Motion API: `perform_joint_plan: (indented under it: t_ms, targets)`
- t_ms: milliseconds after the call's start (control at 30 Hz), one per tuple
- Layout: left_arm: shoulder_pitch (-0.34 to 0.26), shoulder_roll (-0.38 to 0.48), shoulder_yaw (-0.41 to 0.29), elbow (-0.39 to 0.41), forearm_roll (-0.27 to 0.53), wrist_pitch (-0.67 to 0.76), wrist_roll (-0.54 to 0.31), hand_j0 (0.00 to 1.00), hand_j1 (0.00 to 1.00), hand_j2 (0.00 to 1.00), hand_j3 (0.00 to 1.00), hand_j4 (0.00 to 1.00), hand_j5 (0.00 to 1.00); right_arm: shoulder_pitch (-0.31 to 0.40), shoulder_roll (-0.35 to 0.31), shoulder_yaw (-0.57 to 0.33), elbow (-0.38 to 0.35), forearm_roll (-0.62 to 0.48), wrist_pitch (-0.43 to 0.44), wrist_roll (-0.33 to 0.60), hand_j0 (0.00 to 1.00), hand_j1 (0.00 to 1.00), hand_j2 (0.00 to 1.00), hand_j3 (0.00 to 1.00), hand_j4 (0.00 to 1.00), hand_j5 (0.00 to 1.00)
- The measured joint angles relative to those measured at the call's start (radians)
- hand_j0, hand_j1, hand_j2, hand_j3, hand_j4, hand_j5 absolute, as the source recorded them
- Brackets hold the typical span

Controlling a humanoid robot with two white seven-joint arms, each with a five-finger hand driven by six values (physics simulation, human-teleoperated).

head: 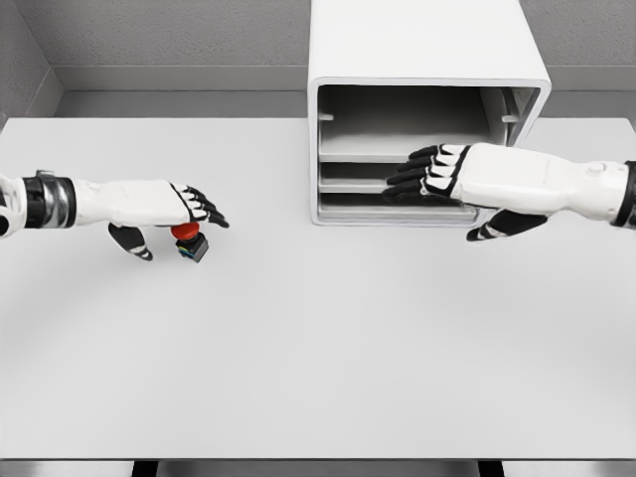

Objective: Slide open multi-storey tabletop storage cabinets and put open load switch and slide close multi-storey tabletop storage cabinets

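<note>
White cabinet (pixel 427 50), pale grey table (pixel 318 348), red-topped switch (pixel 188 238) with a seemingly dark, green-edged base.

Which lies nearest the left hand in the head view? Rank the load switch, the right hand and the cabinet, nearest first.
1. load switch, just under the left hand fingers.
2. cabinet, right of centre at the back.
3. right hand, at the cabinet's shelves.

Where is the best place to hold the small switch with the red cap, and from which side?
Probably the dark body of the switch, below the red cap, taken from above-left where the left robot hand hovers. The rounded cap looks slippery; the blocky, tilted body gives flatter faces.
</note>
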Motion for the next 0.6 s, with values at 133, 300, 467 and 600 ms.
perform_joint_plan:
  t_ms: [133,300,467,600]
  targets:
    - [0.002,-0.016,-0.001,0.013,-0.02,0.0,-0.007,1.0,1.0,1.0,1.0,1.0,1.0,-0.035,0.022,0.038,0.007,0.001,0.052,0.0,1.0,1.0,1.0,1.0,1.0,1.0]
    - [0.003,-0.023,-0.002,0.018,-0.027,0.0,-0.01,1.0,1.0,1.0,1.0,1.0,1.0,-0.052,0.043,0.05,0.021,0.002,0.121,0.0,1.0,1.0,1.0,1.0,1.0,1.0]
    - [-0.005,-0.025,-0.001,0.016,-0.024,0.0,-0.009,1.0,1.0,1.0,1.0,1.0,1.0,-0.094,0.065,0.058,0.041,0.002,0.204,0.0,1.0,1.0,1.0,1.0,1.0,1.0]
    - [-0.006,-0.025,0.001,0.011,-0.02,0.0,-0.006,0.92,0.92,0.92,0.92,0.92,0.92,-0.152,0.095,0.13,0.046,0.002,0.255,0.0,1.0,1.0,1.0,1.0,1.0,1.0]
